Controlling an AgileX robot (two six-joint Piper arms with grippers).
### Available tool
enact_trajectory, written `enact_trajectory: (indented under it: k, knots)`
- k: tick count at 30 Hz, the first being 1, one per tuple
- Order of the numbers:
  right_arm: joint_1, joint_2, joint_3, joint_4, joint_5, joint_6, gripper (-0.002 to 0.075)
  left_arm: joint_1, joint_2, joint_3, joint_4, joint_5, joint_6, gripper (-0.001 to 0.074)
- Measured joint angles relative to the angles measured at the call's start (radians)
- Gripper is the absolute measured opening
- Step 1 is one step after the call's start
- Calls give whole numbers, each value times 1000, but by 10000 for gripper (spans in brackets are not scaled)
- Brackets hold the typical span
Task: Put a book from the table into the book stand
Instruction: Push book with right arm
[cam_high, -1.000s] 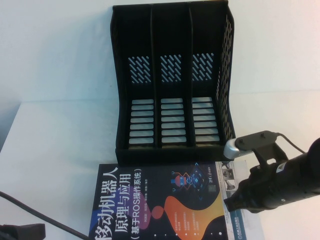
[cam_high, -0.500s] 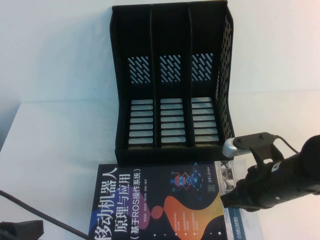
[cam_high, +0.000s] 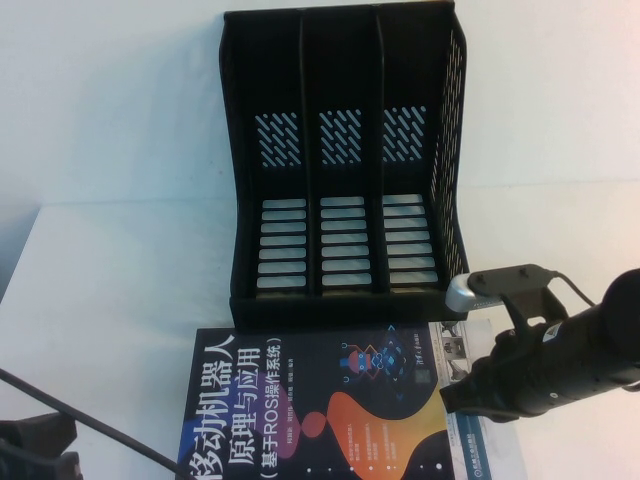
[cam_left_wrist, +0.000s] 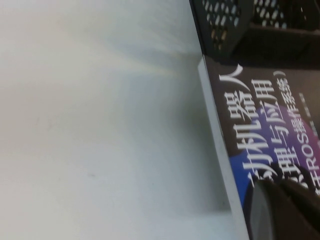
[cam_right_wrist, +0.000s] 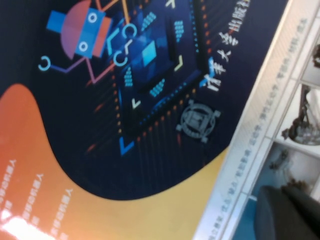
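From the raised camera I have the black plastic three-slot book stand (cam_high: 345, 165) upright at the far middle of the plain white counter (cam_high: 110, 280), its perforated mesh side on the right and all three slots holding nothing. Just on the near side of its base lies the large black-covered paperback book (cam_high: 320, 410), flat and face up, with its big white Chinese title along the left part, the orange and purple blobs toward the near edge and the small blue-red robot graphic (cam_right_wrist: 80, 30) near the far edge. Its far edge sits just beside the stand's front lip; I cannot tell whether they touch. Under its right side a white-covered book with grey drawings (cam_high: 462, 362) sticks out.

My right tool (cam_high: 470, 398) is low over the right edge of the black book, above the seam where the white cover shows; the arm's dark body hides the fingers from above and the wrist camera shows only a dark blur in one corner, so I cannot tell how far it is spread or whether it grips anything.

My left tool (cam_high: 35, 448) sits at the near left corner of the counter, close to the book's left edge; its opening I cannot tell either.
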Motion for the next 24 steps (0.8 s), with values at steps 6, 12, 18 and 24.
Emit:
enact_trajectory:
  k: [6, 12, 18, 24]
  knots:
    - [25, 6, -6, 9, -19, 0, -2, 0, 0, 0, 0, -39, 2, -3]
    - [42, 10, -29, 9, -27, 0, -2, 0, 0, 0, -2, -33, 2, -3]
    - [47, -20, -33, -12, -27, 4, -2, 0, 0, 0, -13, 34, 4, -3]
    - [50, -179, -33, -54, -19, 6, -2, 0, 3, 0, -59, 49, 4, -3]
